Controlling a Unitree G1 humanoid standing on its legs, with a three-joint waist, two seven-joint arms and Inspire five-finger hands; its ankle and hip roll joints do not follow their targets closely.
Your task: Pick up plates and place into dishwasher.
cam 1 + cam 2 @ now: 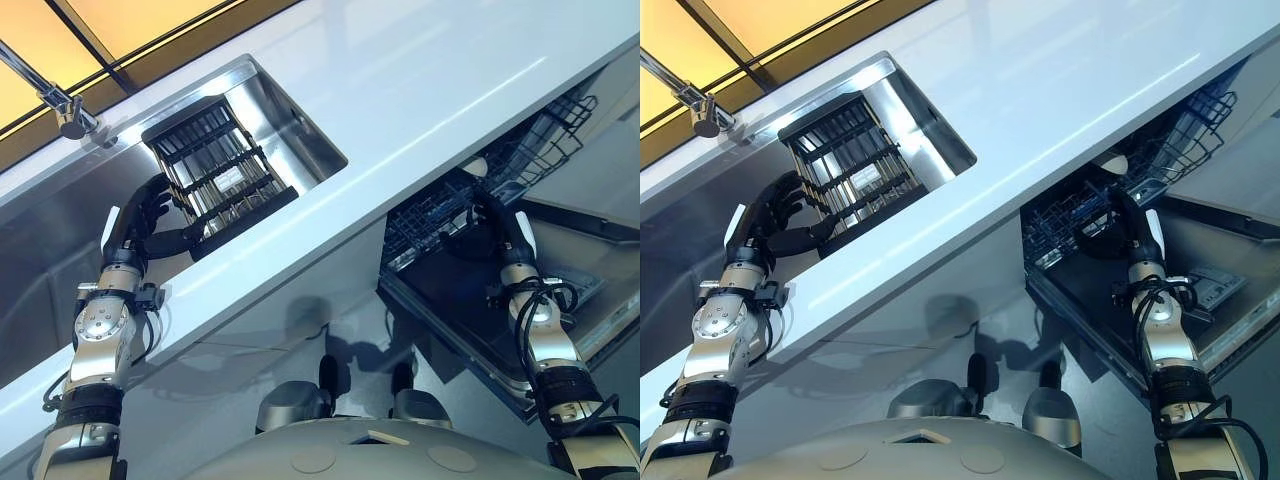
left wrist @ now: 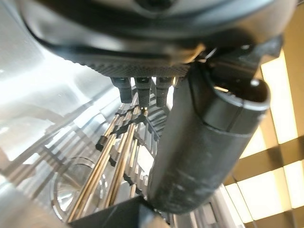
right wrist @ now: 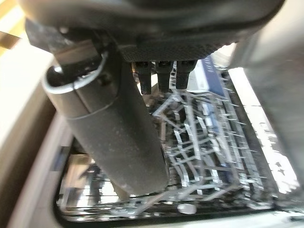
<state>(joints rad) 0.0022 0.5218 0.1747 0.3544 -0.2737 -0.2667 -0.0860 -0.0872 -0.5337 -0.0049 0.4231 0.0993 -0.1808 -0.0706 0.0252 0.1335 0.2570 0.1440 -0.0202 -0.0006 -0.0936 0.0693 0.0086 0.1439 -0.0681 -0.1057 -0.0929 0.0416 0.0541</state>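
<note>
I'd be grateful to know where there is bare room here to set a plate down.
The white counter between the sink and the dishwasher rack lies bare. The sink is crowded: a dark dish rack fills its end, with the left hand beside it. The right hand reaches into the dishwasher rack, where wire tines stand close.

Rack [image 1: 215, 165] in sink [image 1: 300, 130], left of dishwasher [image 1: 470, 280]

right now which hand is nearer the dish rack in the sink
Left. The left hand is at the dish rack in the sink, fingers by its side. The right hand is far across the counter, over the dishwasher rack.
</note>
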